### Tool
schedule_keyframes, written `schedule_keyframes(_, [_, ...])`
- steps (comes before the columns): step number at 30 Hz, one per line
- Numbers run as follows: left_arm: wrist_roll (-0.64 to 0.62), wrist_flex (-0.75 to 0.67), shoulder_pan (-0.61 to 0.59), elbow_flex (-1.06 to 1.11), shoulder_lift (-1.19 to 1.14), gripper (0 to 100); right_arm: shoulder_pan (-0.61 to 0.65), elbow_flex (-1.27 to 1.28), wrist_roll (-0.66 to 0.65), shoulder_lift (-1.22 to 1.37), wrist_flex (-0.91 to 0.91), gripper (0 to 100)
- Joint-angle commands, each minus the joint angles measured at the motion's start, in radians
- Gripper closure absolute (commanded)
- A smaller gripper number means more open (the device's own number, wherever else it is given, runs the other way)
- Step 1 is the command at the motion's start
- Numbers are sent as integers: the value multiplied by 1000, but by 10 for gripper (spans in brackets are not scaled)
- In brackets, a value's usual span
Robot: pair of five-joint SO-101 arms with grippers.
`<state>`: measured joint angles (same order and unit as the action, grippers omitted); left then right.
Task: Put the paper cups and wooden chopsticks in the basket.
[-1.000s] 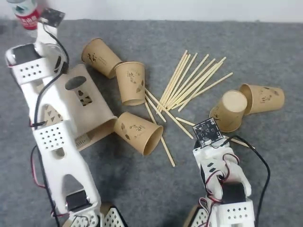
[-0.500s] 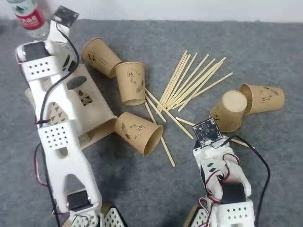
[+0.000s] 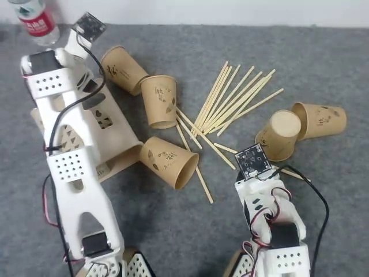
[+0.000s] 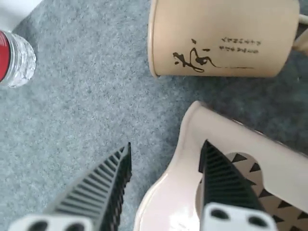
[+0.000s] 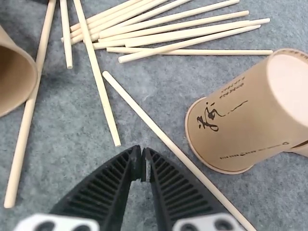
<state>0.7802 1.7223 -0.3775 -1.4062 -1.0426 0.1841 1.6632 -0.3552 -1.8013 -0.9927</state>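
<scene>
The left gripper (image 4: 166,148) gapes wide, one finger over the basket (image 4: 260,144) rim, with a paper cup (image 4: 226,38) lying just beyond. The right gripper (image 5: 142,153) is pinched together on nothing, beside scattered chopsticks (image 5: 168,29). From above, cups (image 3: 158,101) lie on either side of the chopsticks (image 3: 230,104), right of the basket (image 3: 115,144).

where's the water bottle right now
In the high view the bottle stands at the far left corner, beyond the left arm, left of a tipped paper cup.
</scene>
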Motion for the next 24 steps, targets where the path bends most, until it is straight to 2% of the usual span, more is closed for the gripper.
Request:
schedule_keyframes(1, [61,34,5,-8,9,761,10,18,-12,-13,-4,990])
schedule_keyframes(6, [143,34,-6,99,12,761,10,18,-12,-13,-4,990])
schedule_keyframes(16, [166,37,-15,128,38,761,10,18,-12,-13,-1,990])
schedule_keyframes(20, [143,37,-41,189,192,761,10,18,-12,-13,-1,990])
schedule_keyframes(24, [164,35,-34,397,373,761,16,18,-12,-13,1,990])
